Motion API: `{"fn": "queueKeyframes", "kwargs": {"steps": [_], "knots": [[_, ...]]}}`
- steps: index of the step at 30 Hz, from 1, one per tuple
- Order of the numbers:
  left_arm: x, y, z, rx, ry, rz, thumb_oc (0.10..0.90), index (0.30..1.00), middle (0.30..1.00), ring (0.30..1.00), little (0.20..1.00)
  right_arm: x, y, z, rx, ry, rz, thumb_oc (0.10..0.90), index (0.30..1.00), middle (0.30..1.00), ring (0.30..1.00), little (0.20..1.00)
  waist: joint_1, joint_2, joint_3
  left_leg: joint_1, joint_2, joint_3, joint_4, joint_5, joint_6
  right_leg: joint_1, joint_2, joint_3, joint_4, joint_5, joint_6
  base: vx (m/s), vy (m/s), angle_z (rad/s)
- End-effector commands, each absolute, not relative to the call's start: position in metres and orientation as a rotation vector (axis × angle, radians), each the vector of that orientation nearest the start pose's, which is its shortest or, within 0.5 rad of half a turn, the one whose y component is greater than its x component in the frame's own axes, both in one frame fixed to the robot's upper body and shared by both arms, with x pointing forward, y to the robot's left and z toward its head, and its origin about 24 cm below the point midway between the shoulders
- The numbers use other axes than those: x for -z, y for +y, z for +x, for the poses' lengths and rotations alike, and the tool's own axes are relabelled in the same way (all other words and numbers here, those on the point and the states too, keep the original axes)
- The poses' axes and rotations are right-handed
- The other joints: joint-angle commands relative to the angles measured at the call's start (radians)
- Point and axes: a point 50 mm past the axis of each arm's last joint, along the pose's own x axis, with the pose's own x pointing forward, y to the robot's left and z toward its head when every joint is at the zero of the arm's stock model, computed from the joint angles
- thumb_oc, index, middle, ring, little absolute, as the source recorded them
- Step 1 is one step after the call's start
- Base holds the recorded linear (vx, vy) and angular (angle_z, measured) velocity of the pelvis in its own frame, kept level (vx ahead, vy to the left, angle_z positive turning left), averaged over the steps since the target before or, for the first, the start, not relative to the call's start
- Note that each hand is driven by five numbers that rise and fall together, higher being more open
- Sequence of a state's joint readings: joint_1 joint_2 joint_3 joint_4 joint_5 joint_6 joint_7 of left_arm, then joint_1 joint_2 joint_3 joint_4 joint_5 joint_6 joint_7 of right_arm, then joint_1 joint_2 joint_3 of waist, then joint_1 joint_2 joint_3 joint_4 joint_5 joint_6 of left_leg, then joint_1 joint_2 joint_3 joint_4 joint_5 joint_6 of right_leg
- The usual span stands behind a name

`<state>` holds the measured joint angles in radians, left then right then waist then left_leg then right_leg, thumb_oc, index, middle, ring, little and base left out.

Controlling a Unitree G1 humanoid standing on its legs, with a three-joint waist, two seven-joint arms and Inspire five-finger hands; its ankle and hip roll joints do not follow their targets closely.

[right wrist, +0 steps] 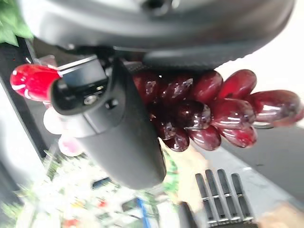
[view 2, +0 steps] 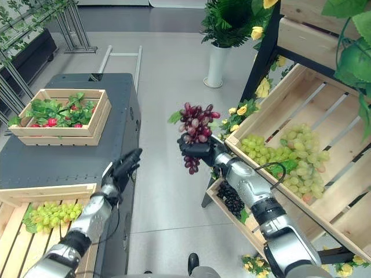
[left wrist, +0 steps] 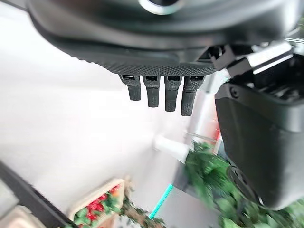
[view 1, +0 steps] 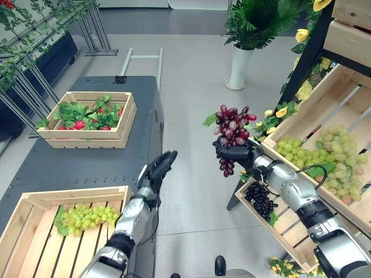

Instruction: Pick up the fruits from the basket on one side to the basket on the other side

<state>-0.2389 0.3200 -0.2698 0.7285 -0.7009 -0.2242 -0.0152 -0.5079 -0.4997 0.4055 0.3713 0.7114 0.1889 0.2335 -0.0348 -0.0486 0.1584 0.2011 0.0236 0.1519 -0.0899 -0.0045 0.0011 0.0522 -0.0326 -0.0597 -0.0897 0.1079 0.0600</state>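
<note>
The red grapes are clasped in the curled fingers of the right hand, apparently by the middle alone, so berries above and below may shake loose, while the left hand is held open.

Open floor lies between the dark table and the crate stand; the right hand holds red grapes above it. The left hand, fingers straight, hangs at the table's edge. The near crate has bare slats beside its green grapes.
</note>
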Motion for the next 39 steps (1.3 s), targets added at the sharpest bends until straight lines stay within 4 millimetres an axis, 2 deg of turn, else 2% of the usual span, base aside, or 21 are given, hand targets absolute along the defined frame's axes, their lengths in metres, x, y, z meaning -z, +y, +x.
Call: {"fn": "queueKeyframes", "kwargs": {"steps": [1,5,8,11,13,14,19,22,33,36,39], "knots": [[-0.013,0.190,0.306,0.023,0.030,-0.185,0.800,0.900,0.900,0.900,0.900,-0.142,-0.128,0.341,-0.694,-0.109,-0.003,0.400,0.300,0.300,0.300,0.300,0.005,-0.005,-0.090,-0.047,-0.047,-0.009,0.003,-0.068,0.019,0.048,0.037,-0.012,0.002,-0.087,-0.016,0.00,0.000,0.00],[-0.006,0.191,0.300,-0.015,0.047,-0.201,0.800,0.900,0.900,0.900,0.900,-0.127,-0.128,0.332,-0.750,-0.060,-0.048,0.400,0.300,0.300,0.300,0.300,0.010,-0.008,-0.087,-0.048,-0.047,-0.008,0.003,-0.065,0.019,0.048,0.035,-0.016,0.002,-0.085,-0.015,0.02,0.011,-0.01],[0.003,0.193,0.293,-0.029,0.081,-0.213,0.800,0.900,0.900,0.900,0.900,-0.116,-0.131,0.326,-0.743,-0.032,0.002,0.400,0.300,0.300,0.300,0.300,0.010,-0.009,-0.084,-0.047,-0.047,-0.005,0.003,-0.063,0.019,0.050,0.034,-0.018,0.002,-0.084,-0.015,0.01,0.006,0.00],[0.015,0.192,0.283,-0.008,0.115,-0.255,0.800,0.900,0.900,0.900,0.900,-0.097,-0.135,0.316,-0.710,0.011,0.084,0.400,0.300,0.300,0.300,0.300,0.009,-0.007,-0.077,-0.051,-0.047,-0.002,0.003,-0.062,0.021,0.044,0.034,-0.017,0.002,-0.081,-0.014,0.00,0.000,0.00],[0.028,0.190,0.270,0.008,0.154,-0.302,0.800,0.900,0.900,0.900,0.900,-0.069,-0.139,0.303,-0.655,0.057,0.155,0.400,0.300,0.300,0.300,0.300,0.008,-0.003,-0.065,-0.053,-0.047,0.000,0.003,-0.064,0.023,0.041,0.034,-0.014,0.002,-0.080,-0.013,0.00,0.000,0.00],[0.031,0.190,0.267,0.007,0.163,-0.308,0.800,0.900,0.900,0.900,0.900,-0.063,-0.140,0.300,-0.643,0.066,0.168,0.400,0.300,0.300,0.300,0.300,0.008,-0.003,-0.063,-0.053,-0.047,0.001,0.003,-0.064,0.024,0.041,0.034,-0.013,0.002,-0.079,-0.013,0.00,0.007,-0.03],[0.059,0.191,0.237,-0.040,0.281,-0.324,0.800,0.900,0.900,0.900,0.900,-0.004,-0.157,0.267,-0.455,0.205,0.250,0.400,0.300,0.300,0.300,0.300,0.000,-0.001,-0.049,-0.047,-0.047,0.010,0.003,-0.070,0.029,0.041,0.034,-0.007,0.002,-0.076,-0.008,0.03,0.002,-0.05],[0.069,0.190,0.227,-0.064,0.321,-0.345,0.800,0.900,0.900,0.900,0.900,0.018,-0.163,0.254,-0.361,0.255,0.238,0.400,0.300,0.300,0.300,0.300,-0.006,0.000,-0.039,-0.047,-0.047,0.017,0.003,-0.072,0.032,0.039,0.036,-0.002,0.002,-0.074,-0.007,0.02,0.000,-0.05],[0.076,0.184,0.219,-0.044,0.338,-0.351,0.800,0.900,0.900,0.900,0.900,0.064,-0.186,0.225,-0.050,0.399,0.260,0.400,0.300,0.300,0.300,0.300,-0.029,0.012,-0.005,-0.048,-0.050,0.029,0.003,-0.075,0.044,0.028,0.041,0.027,0.002,-0.065,-0.005,0.03,-0.005,-0.08],[0.074,0.182,0.222,-0.034,0.333,-0.349,0.800,0.900,0.900,0.900,0.900,0.068,-0.191,0.222,-0.024,0.410,0.243,0.400,0.300,0.300,0.300,0.300,-0.036,0.016,0.005,-0.055,-0.051,0.032,0.003,-0.072,0.046,0.019,0.042,0.033,0.002,-0.060,-0.005,0.01,-0.006,-0.04],[0.070,0.178,0.226,-0.012,0.316,-0.350,0.800,0.900,0.900,0.900,0.900,0.066,-0.199,0.224,0.031,0.397,0.115,0.400,0.300,0.300,0.300,0.300,-0.043,0.021,0.031,-0.073,-0.053,0.036,0.007,-0.065,0.050,-0.001,0.041,0.041,0.004,-0.052,-0.007,0.04,-0.013,-0.09]]}}
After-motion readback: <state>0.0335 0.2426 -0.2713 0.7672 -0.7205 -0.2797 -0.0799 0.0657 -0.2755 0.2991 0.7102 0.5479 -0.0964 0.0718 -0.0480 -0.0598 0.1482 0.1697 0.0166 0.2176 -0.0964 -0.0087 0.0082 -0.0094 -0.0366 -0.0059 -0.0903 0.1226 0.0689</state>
